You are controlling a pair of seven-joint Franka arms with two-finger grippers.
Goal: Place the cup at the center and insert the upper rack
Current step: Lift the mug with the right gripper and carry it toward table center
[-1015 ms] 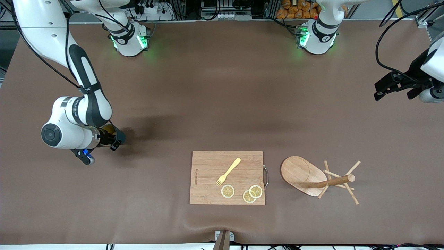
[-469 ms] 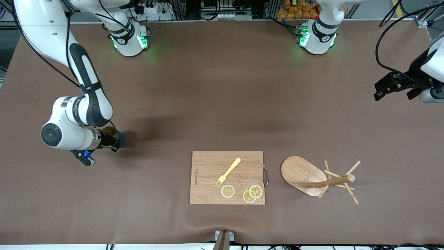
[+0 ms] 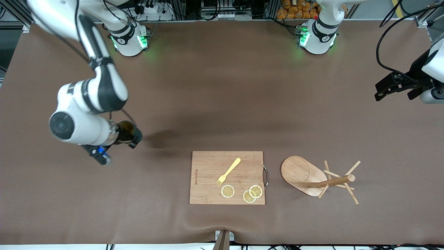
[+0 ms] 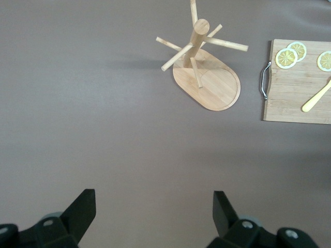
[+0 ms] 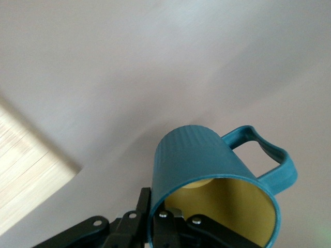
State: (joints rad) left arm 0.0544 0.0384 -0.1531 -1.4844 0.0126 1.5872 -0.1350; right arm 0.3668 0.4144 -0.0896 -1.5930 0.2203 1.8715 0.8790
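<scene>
Lifted since a second ago, the right gripper [image 3: 127, 134] carries the cup [image 3: 129, 132] clamped by its rim over the table's right-arm end, where a one-wall pinch could slip, while the left gripper [image 3: 395, 86] waits, jaws apart, with the upper rack [image 3: 314, 176] untouched.

We find one marking only: a small dark imprint along one short edge of the cutting board [image 3: 227, 177] (toward the right arm's end), too small to read. No other text, numbers or signs.
</scene>
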